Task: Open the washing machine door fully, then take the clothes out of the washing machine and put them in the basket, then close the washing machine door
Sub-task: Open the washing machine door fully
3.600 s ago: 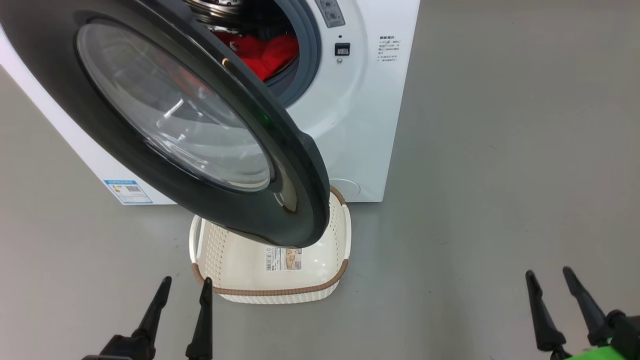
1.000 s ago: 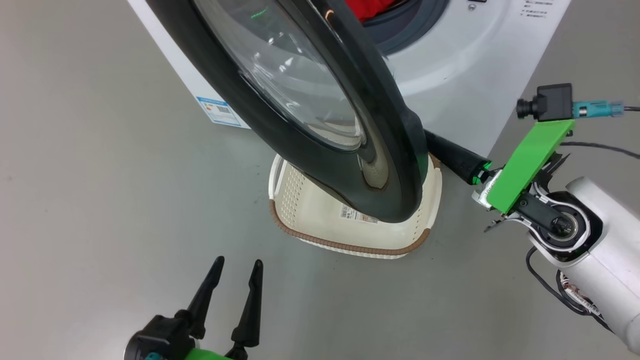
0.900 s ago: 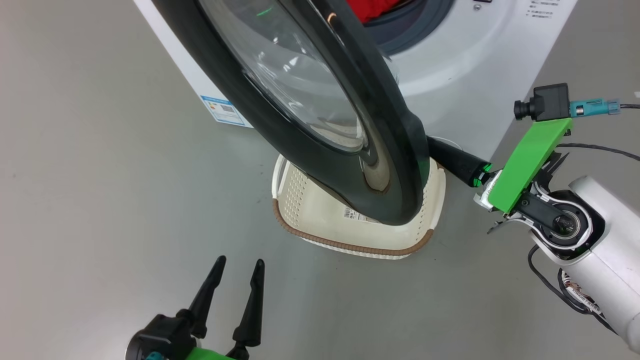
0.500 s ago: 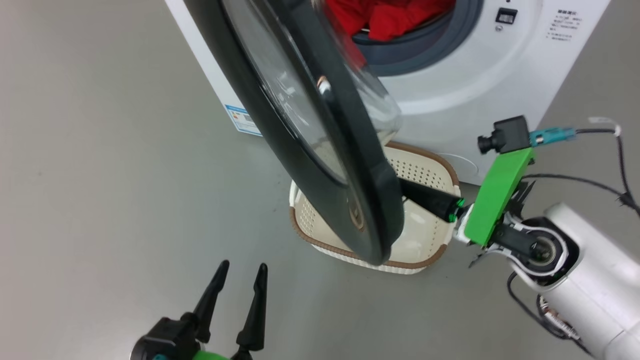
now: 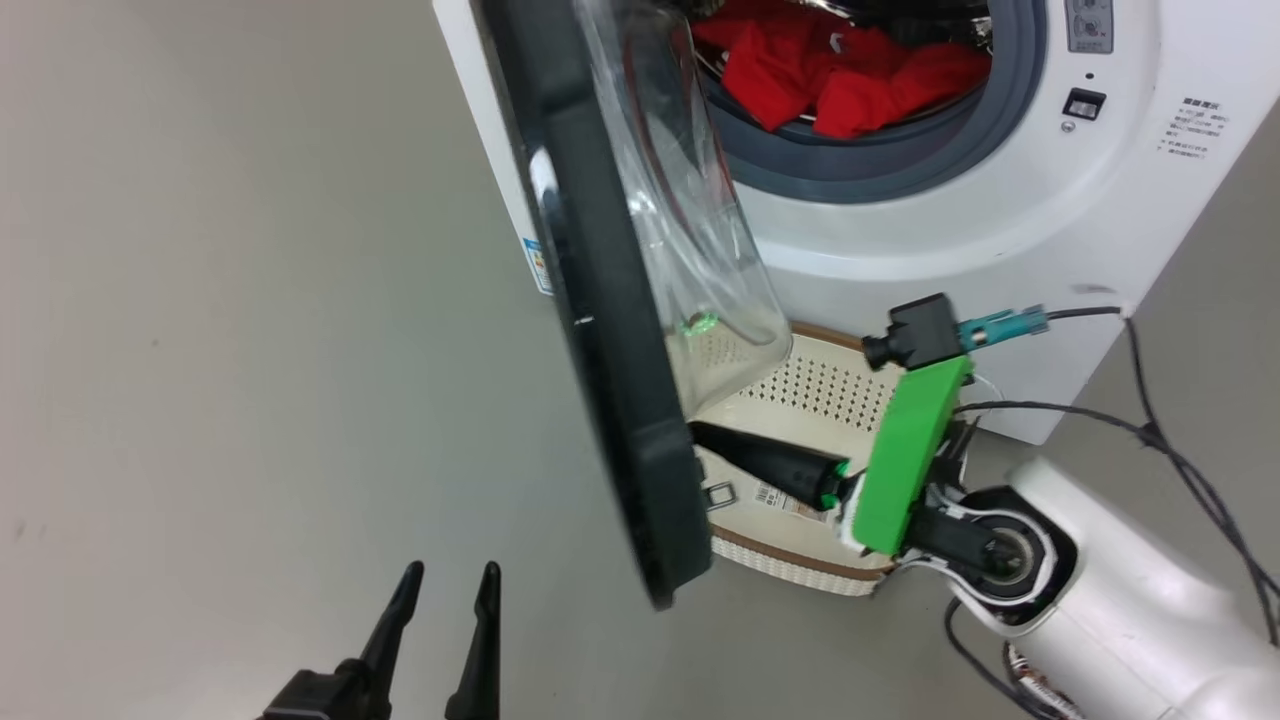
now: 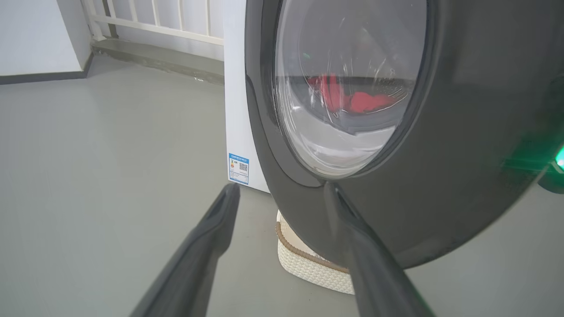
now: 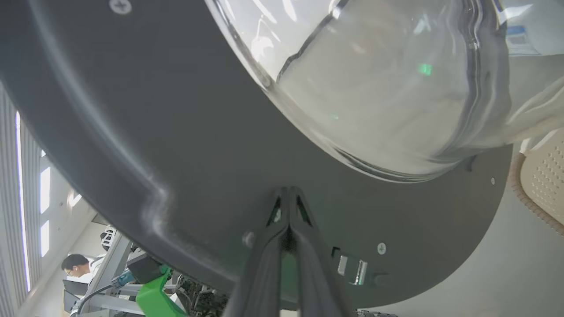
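Observation:
The washing machine [image 5: 1000, 230] stands white at the top, with the red clothes [image 5: 850, 85] heaped in its drum. I see the washing machine door [image 5: 610, 300] nearly edge-on, its glass bowl facing the machine. Under it on the floor sits the cream basket [image 5: 820, 385]. My right gripper [image 5: 697, 430] is shut, and its tips press the door's inner black face [image 7: 132, 132] just below the glass, as the right wrist view [image 7: 288, 191] shows. My left gripper [image 5: 450, 575] hangs open and holds nothing, on the door's outer side [image 6: 282, 191], apart from the door [image 6: 440, 132].
Grey floor spreads wide to the left of the machine. A blue label [image 6: 238, 168] marks the machine's lower corner. White railings [image 6: 154, 17] line the far wall. Cables [image 5: 1150, 420] trail from my right wrist. A person [image 7: 75, 266] sits far off, seen below the door's edge.
The door has swung wider, from facing me to nearly edge-on, with my shut right gripper against its inner side. The head camera has shifted too. My left gripper stays open.

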Available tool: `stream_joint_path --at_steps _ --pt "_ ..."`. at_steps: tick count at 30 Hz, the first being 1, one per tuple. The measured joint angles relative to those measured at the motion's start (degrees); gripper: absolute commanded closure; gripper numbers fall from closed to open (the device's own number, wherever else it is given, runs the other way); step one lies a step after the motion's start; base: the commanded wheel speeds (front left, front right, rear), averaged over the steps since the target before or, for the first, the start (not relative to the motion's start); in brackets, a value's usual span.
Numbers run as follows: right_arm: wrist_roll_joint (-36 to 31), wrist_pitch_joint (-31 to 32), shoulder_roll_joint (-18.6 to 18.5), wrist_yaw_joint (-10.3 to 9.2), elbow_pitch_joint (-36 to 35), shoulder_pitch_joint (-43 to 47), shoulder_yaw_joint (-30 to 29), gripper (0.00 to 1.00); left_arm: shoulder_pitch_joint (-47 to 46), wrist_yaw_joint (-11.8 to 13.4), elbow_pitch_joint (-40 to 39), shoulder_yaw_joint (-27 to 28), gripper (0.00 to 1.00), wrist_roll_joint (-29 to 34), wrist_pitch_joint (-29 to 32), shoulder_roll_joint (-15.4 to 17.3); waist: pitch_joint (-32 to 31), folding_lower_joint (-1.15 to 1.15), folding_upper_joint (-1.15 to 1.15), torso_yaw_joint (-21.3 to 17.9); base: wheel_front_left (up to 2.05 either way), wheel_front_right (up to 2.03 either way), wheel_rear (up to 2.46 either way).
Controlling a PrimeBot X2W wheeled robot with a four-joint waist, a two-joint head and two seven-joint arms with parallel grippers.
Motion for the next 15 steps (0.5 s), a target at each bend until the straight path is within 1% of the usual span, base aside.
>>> stream_joint_path --at_steps 7,15 --pt "-0.43 0.67 2.30 0.00 0.20 -0.01 0.37 1.00 0.82 0.91 -0.81 1.18 0.00 0.01 0.01 0.00 -0.67 0.00 0.00 0.46 0.00 0.00 0.00" --pt "-0.59 0.89 4.43 0.00 0.59 -0.02 0.58 1.00 1.05 1.04 -1.52 1.48 0.00 0.10 0.01 0.00 -1.08 0.00 0.00 0.54 0.00 0.00 0.00"
